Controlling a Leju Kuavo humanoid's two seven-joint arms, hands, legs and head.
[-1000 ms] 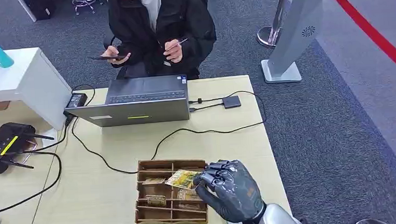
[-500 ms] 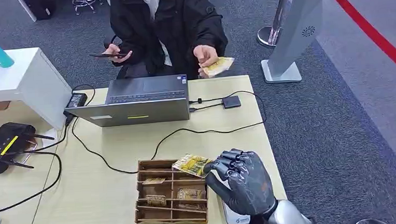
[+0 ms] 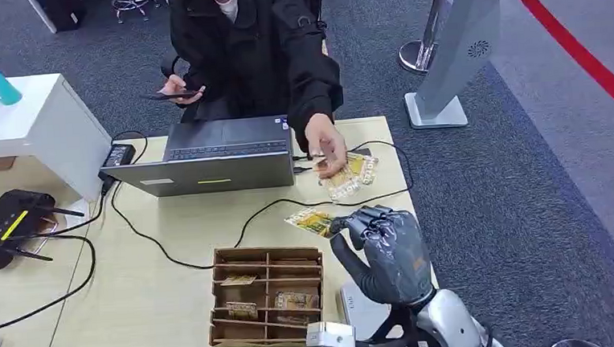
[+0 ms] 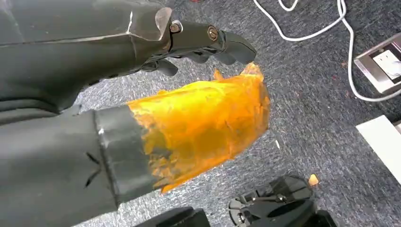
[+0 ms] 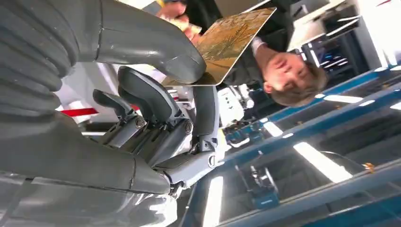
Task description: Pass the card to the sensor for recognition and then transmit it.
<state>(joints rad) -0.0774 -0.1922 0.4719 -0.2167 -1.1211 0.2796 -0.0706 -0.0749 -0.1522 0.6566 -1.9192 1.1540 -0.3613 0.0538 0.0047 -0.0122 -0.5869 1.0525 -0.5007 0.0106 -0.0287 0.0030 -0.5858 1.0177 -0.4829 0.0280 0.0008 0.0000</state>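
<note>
The card (image 3: 311, 220), yellow-green and patterned, was pinched between the thumb and a finger of the right hand (image 3: 385, 253), held up above the light wooden table (image 3: 167, 303), between the brown divided box (image 3: 266, 296) and the cards in the person's hand (image 3: 328, 148). In the right wrist view the same card (image 5: 226, 42) sat flat against the thick grey thumb, the darker fingers (image 5: 146, 101) curled beneath it. The person's hand held a few more cards (image 3: 350, 175) above the table near its far edge, just beside a black cable (image 3: 273, 205) that ran from the laptop (image 3: 210, 157). The left hand (image 4: 189, 42) hung over grey carpet, its dark fingers stretched out with nothing between them, its thumb wrapped in orange tape (image 4: 203, 123).
</note>
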